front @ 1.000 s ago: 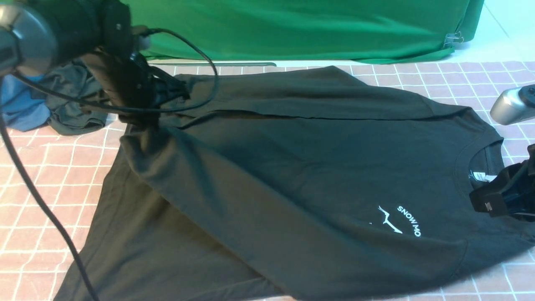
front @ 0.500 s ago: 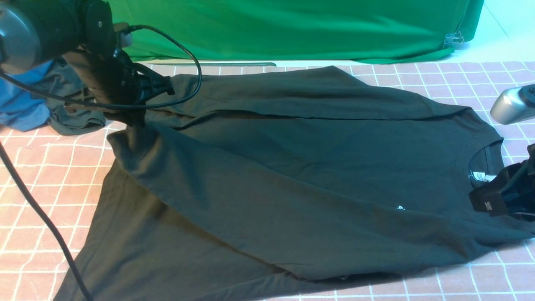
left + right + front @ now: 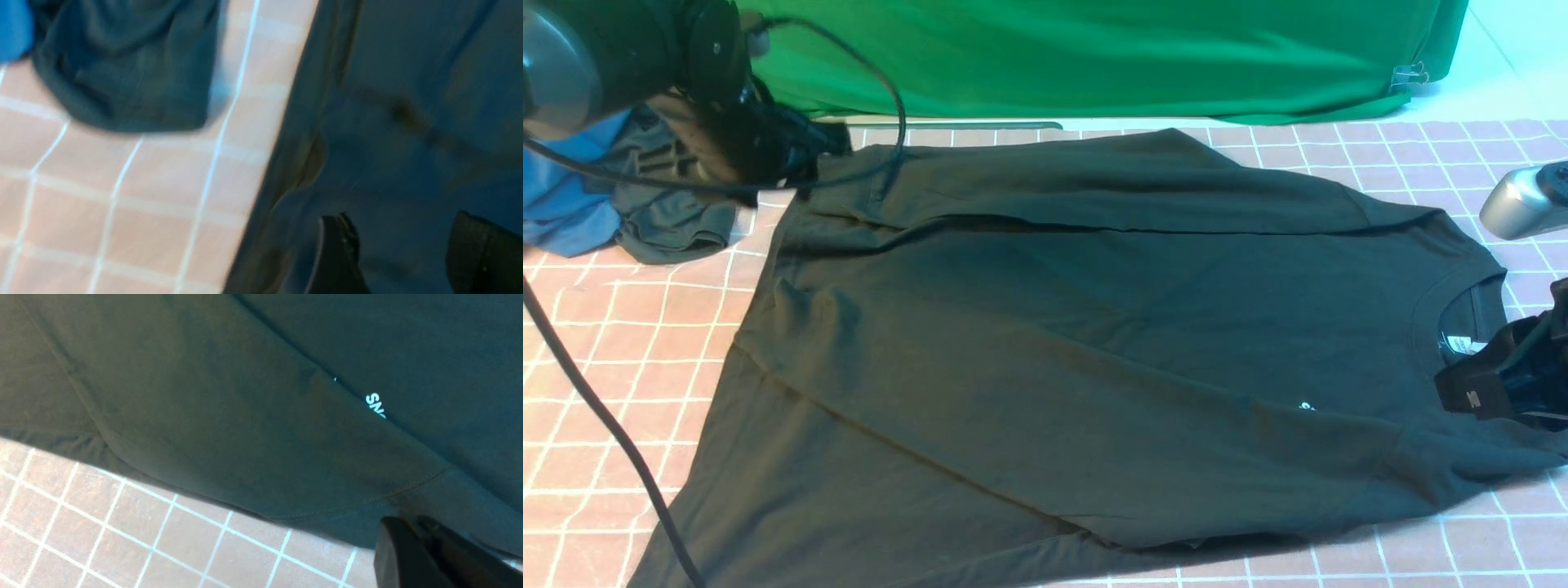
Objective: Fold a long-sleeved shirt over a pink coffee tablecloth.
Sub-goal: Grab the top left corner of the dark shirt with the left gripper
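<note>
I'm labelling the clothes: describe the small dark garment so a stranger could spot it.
On the pink gridded tablecloth, look left of the big black shirt. The small dark garment is the crumpled heap against the blue cloth, not spread flat.

Long-sleeved shirt point(image 3: 1094, 327): black, crew neck, spread nearly flat across the middle of the pink coffee tablecloth point(image 3: 621, 327). Collar and white neck label lie toward the cloth's right side. A near panel is folded over the chest, so only a scrap of white lettering shows. Tablecloth: dusty pink with a white grid, lying flat.
</note>
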Robot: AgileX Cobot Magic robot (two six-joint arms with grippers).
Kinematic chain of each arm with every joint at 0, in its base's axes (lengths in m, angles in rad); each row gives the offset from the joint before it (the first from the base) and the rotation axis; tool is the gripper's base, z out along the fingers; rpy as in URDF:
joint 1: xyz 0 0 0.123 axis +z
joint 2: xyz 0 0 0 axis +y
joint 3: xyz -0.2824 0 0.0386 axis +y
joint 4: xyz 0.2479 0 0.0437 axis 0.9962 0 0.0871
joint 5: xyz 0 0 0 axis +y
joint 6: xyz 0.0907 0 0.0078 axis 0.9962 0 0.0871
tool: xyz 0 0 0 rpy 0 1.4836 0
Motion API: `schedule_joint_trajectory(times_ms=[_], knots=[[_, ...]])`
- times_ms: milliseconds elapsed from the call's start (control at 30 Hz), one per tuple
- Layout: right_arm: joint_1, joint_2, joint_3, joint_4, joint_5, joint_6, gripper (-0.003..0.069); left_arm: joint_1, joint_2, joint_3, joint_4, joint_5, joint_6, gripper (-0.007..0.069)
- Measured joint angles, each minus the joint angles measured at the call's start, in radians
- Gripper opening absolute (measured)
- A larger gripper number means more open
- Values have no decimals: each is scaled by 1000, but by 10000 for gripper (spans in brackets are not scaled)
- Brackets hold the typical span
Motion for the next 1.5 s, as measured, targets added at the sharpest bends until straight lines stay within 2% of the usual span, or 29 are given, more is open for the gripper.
schedule_joint_trajectory(times_ms=[233,467,700,1100,1200,1333,1367,1433,1500], knots=[[0,0,0,0,0,0,70,0,129,-163,-67,-31,-24,414],[0,0,0,0,3,0,71,0,305,-316,-65,11,-32,414],[0,0,0,0,3,0,71,2,354,-335,38,-9,-82,414],[0,0,0,0,2,-1,71,40,410,-336,0,-29,-105,407],[0,0,0,0,2,-1,71,40,416,-336,-33,-32,-63,352],[0,0,0,0,2,-2,71,40,420,-336,-72,-32,0,160],[0,0,0,0,2,-2,71,40,420,-336,-74,-32,3,147],[0,0,0,0,2,-2,71,40,420,-336,-73,-33,21,64],[0,0,0,0,2,-2,71,40,413,-337,-51,-33,29,47]])
